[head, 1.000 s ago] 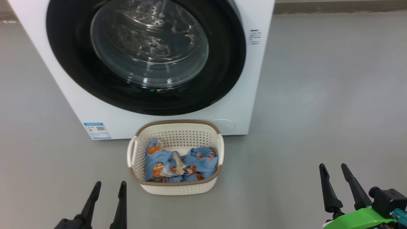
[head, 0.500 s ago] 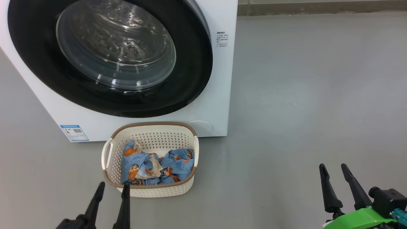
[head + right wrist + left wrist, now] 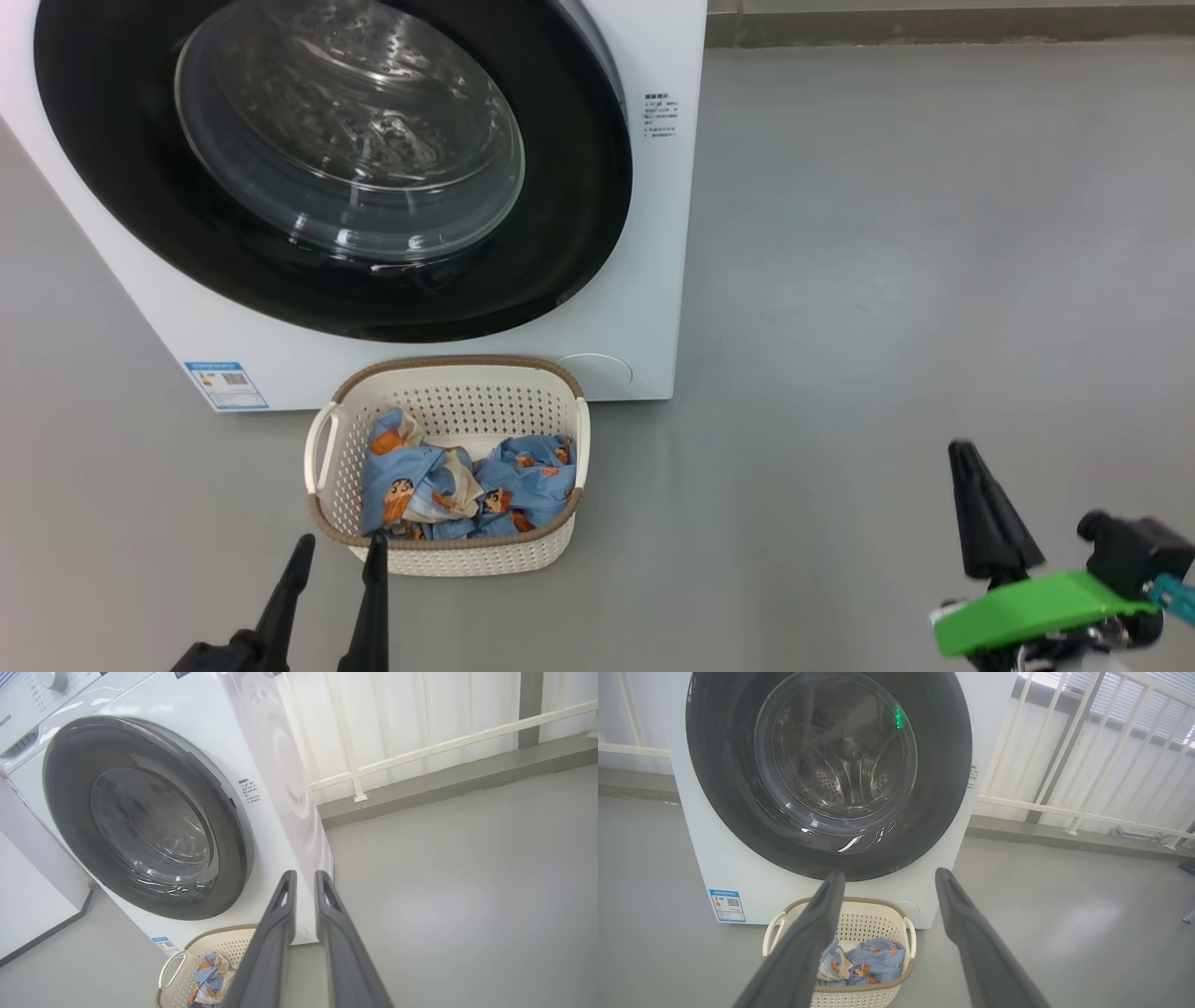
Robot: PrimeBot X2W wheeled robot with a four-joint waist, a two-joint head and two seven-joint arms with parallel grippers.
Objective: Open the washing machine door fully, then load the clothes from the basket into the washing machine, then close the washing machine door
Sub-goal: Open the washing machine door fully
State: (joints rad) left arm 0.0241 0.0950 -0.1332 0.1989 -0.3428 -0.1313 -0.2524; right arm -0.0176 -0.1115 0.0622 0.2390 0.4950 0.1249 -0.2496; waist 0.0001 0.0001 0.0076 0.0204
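Note:
The washing machine (image 3: 653,280) is a white box with its black-rimmed round washing machine door (image 3: 560,233) shut flat against the front. Through the glass the steel drum shows. The cream basket (image 3: 457,362) stands on the floor right before it, holding the blue printed clothes (image 3: 448,485). My left gripper (image 3: 340,541) hangs open just short of the basket's near left corner, nothing between its fingers. In the left wrist view the left gripper (image 3: 887,877) frames the basket (image 3: 859,903) and clothes (image 3: 873,963). My right gripper (image 3: 966,453) is far off to the right over bare floor, its fingers drawn nearly together on nothing; in its own view the right gripper (image 3: 303,875) points at the machine's lower right corner.
Grey floor (image 3: 887,280) spreads wide to the machine's right. A low kerb (image 3: 444,784) and white railing (image 3: 1064,807) run behind. A blue label sticker (image 3: 227,385) sits at the machine's lower left, a round cover (image 3: 597,371) at its lower right.
The camera swung right, shifting machine and basket leftward in the picture. My right gripper's fingers closed together and it rose a little. The left gripper stayed open.

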